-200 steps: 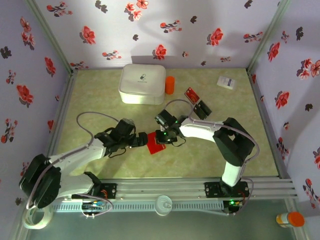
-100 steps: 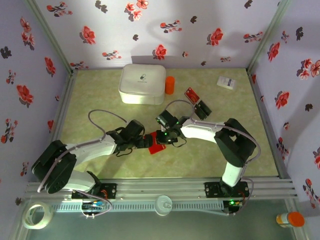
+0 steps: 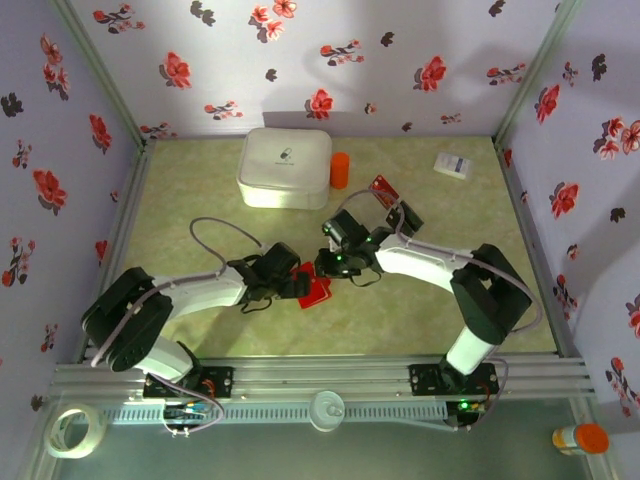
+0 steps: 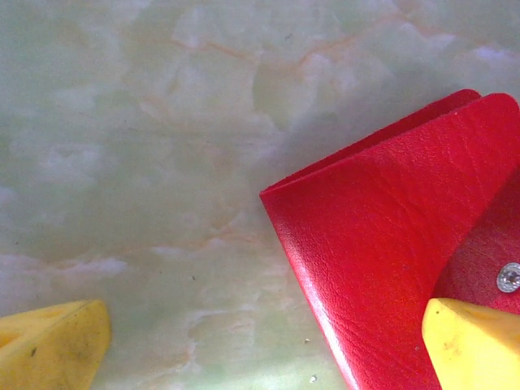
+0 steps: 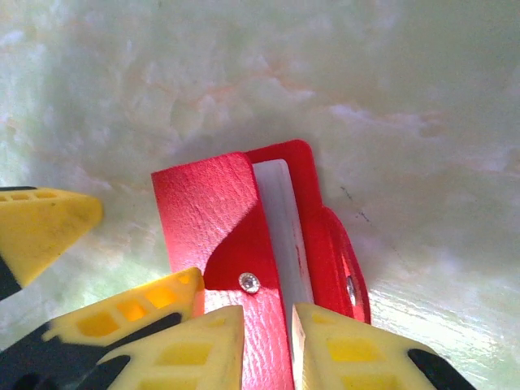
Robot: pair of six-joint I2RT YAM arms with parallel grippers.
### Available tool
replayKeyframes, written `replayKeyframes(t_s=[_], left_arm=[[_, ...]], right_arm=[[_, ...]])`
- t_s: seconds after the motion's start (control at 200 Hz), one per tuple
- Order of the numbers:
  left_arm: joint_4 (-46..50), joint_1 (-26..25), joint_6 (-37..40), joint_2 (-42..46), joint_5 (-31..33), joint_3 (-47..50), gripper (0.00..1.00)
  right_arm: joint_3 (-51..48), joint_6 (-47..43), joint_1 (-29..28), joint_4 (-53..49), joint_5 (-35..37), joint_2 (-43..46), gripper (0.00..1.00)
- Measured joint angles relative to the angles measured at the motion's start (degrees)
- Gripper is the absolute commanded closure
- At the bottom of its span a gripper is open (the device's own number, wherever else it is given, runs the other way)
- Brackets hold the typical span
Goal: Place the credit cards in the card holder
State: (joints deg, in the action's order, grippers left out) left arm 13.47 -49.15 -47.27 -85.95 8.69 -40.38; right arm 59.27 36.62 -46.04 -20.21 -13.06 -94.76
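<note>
The card holder (image 5: 211,219), a red folding wallet, lies on the green marbled table directly under the right gripper (image 5: 268,318). It is partly spread, so a pale inner leaf shows between its red covers. The right gripper's yellow fingers stand almost together with one red leaf running up between them, but they are above the wallet, not pinching it. The left gripper (image 4: 264,325) is spread wide at the wallet's opposite side. One of its fingers is over the snap-stud flap and the other is over bare table. Neither gripper carries a card, so the step in hand looks like opening the wallet, with loading not yet begun. The next move calls for one gripper to keep the pocket mouth exposed while the other reaches for a card. Being thin and flat on the table, a card would likely need prying up by an edge. I count one wallet. Beyond the right gripper, beside its forearm, lie a red card (image 3: 384,187) and a black card (image 3: 405,216). From above I cannot tell whether more are stacked there. Farther beyond the grippers stand one big white rounded box (image 3: 285,167), one orange cylinder (image 3: 340,170) and one small white box with blue print (image 3: 454,165).
</note>
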Motion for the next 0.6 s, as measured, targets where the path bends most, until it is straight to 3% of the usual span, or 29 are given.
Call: replayKeyframes(t_s=[0.6], left_arm=[[7.39, -1.77, -0.63, -5.11, 2.56, -6.51, 0.0]], right_arm=[[-4.92, 1.55, 0.04, 2.25, -3.48, 0.39, 0.85]])
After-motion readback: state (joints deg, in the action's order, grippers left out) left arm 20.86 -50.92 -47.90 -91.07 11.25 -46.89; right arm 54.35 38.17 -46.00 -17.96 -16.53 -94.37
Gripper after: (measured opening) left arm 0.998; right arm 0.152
